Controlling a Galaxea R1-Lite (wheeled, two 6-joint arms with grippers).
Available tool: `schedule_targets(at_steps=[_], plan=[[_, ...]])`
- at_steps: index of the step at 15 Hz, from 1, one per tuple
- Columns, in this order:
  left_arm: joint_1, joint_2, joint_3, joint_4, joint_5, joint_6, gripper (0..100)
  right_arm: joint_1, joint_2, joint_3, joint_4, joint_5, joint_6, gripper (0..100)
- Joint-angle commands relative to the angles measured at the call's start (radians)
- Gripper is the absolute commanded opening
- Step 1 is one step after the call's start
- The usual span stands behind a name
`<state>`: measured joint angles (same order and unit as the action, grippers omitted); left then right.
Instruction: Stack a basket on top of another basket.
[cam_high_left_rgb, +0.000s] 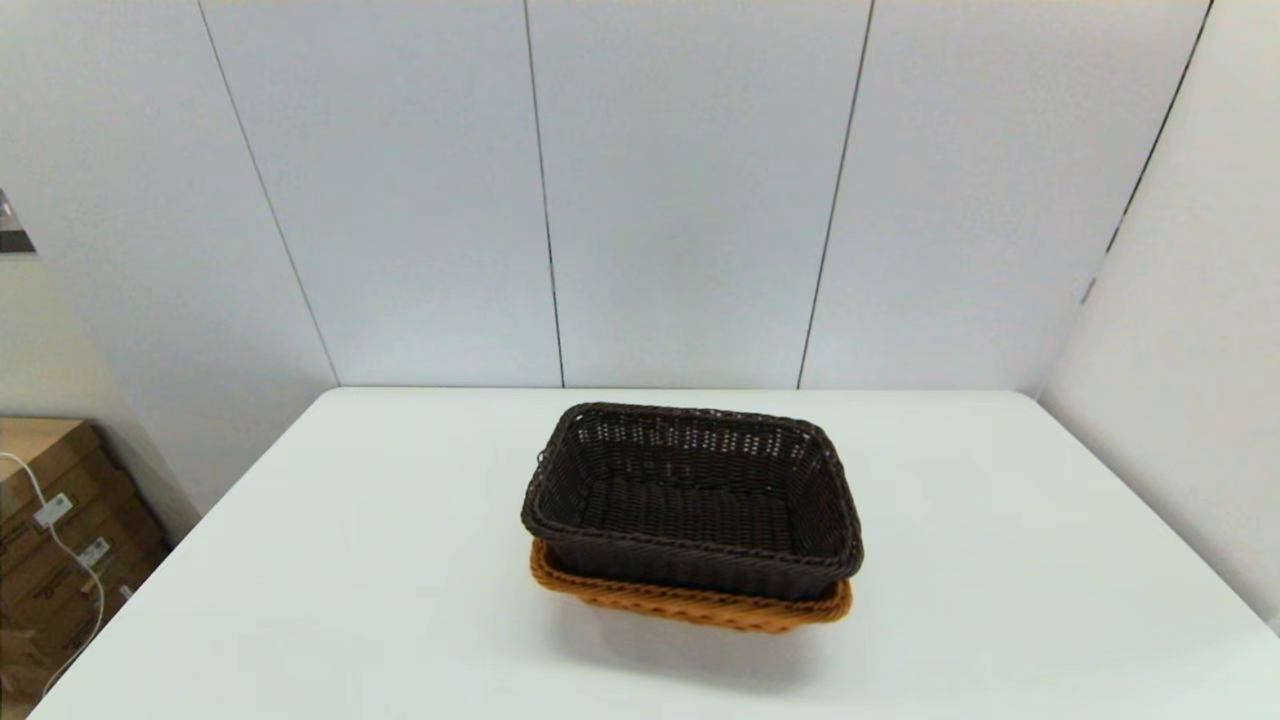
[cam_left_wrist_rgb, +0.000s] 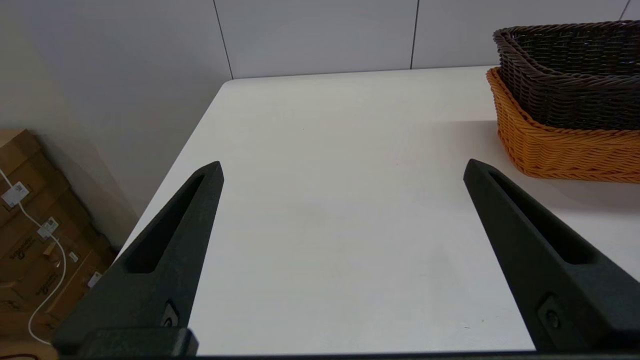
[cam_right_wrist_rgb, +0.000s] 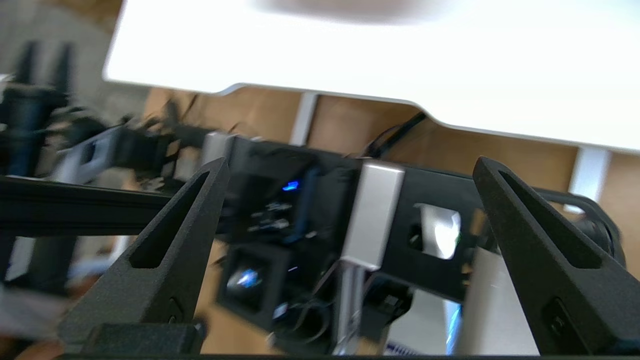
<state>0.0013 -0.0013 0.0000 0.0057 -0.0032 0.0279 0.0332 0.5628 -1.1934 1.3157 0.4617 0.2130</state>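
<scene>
The dark brown basket (cam_high_left_rgb: 692, 498) sits nested inside the orange basket (cam_high_left_rgb: 690, 602) in the middle of the white table (cam_high_left_rgb: 350, 580); only the orange rim and lower wall show beneath it. Both baskets also appear in the left wrist view, dark brown basket (cam_left_wrist_rgb: 570, 70) over orange basket (cam_left_wrist_rgb: 560, 145). My left gripper (cam_left_wrist_rgb: 342, 167) is open above bare table, to the left of the baskets and apart from them. My right gripper (cam_right_wrist_rgb: 352, 165) is open above and in front of the table edge, holding nothing. Neither arm shows in the head view.
Cardboard boxes (cam_high_left_rgb: 60, 540) with a white cable stand on the floor left of the table. A panelled wall (cam_high_left_rgb: 680, 200) runs behind the table. In the right wrist view the robot's dark base hardware (cam_right_wrist_rgb: 320, 235) lies under the table edge (cam_right_wrist_rgb: 350, 95).
</scene>
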Motion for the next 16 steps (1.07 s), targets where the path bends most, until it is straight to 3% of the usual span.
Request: schedule_targets(at_steps=[1, 7, 12, 14, 16], plan=[[0.0, 0.001, 0.002, 0.0, 0.0, 0.0, 100, -0.004, -0.262, 0.172, -0.036, -0.071, 0.017, 100], [0.0, 0.001, 0.002, 0.0, 0.0, 0.0, 100, -0.039, -0.409, 0.248, -0.038, -0.075, 0.022, 100], [0.0, 0.001, 0.003, -0.001, 0.0, -0.002, 100, -0.038, -0.563, 0.35, -0.081, -0.138, 0.005, 100], [0.0, 0.001, 0.003, -0.001, 0.0, -0.002, 100, -0.038, -0.563, 0.423, -0.159, -0.163, -0.006, 100], [0.0, 0.001, 0.003, -0.001, 0.0, -0.002, 100, -0.038, -0.563, 0.532, -0.337, -0.199, -0.017, 100]])
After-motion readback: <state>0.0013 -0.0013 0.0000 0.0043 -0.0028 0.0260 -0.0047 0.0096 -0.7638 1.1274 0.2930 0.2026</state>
